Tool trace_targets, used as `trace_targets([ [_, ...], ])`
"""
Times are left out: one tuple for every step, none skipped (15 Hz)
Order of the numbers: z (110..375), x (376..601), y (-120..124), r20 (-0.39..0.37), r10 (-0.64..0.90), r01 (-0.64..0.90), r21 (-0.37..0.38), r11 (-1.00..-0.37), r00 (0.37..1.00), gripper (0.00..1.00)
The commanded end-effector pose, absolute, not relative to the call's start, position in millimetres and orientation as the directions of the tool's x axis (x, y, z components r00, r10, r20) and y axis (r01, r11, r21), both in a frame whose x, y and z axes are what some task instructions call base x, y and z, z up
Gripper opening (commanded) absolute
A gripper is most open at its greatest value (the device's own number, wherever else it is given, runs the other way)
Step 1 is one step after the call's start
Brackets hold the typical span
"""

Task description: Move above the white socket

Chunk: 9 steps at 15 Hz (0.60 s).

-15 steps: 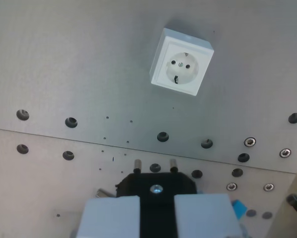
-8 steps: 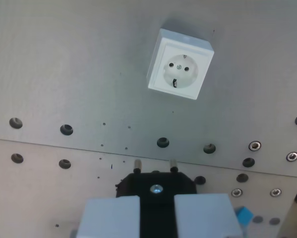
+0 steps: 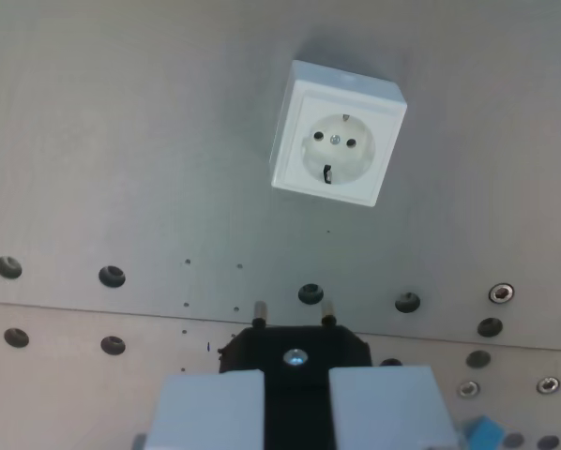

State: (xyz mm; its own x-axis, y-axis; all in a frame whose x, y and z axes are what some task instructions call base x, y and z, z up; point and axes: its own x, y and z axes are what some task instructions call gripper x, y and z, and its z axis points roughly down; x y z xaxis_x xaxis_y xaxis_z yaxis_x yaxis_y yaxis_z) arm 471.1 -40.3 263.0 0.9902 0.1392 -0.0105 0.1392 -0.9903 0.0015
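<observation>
The white socket (image 3: 337, 134) is a square box with a round recessed face and two pin holes, fixed on the grey metal plate (image 3: 121, 141) in the upper middle of the wrist view. My gripper (image 3: 296, 394) is at the bottom centre, its two pale fingers (image 3: 210, 408) shut on a black plug (image 3: 295, 352). The plug's two metal pins (image 3: 259, 310) point toward the socket. The plug sits well below the socket in the picture, apart from it.
A row of round holes (image 3: 309, 293) runs across the plate above a seam, with a second row below. Screws (image 3: 501, 292) sit at the right. A blue object (image 3: 484, 431) shows at the bottom right corner.
The whole scene has shifted down and spread outward in the picture, so the camera has moved forward toward the socket. The socket looks larger. The plug stays held the same way.
</observation>
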Motion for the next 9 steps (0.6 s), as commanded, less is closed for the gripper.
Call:
trace_targets([
  [247.2,468.6,-45.3,0.084,0.042,0.039,0.03,-0.999,0.996,0.0],
  [242.2,468.3,-46.2,0.084,0.034,0.032,0.03,-0.999,0.996,0.0],
  [237.2,467.9,-47.2,0.086,0.026,0.024,0.03,-0.999,0.996,0.0],
  [232.2,467.5,-48.1,0.087,0.021,0.018,0.03,-0.999,0.996,0.0],
  [227.2,467.1,-49.0,0.09,0.014,0.011,0.031,-0.999,0.996,0.0],
  [222.1,466.6,-49.9,0.094,0.006,0.003,0.031,-1.0,0.996,0.0],
  [217.1,466.1,-50.8,0.094,-0.002,-0.005,0.031,-1.0,0.996,0.0],
  [212.0,465.7,-51.8,0.096,-0.006,-0.009,0.031,-0.999,0.995,0.0],
  [207.0,465.2,-52.7,0.097,-0.012,-0.015,0.031,-0.999,0.995,0.0],
])
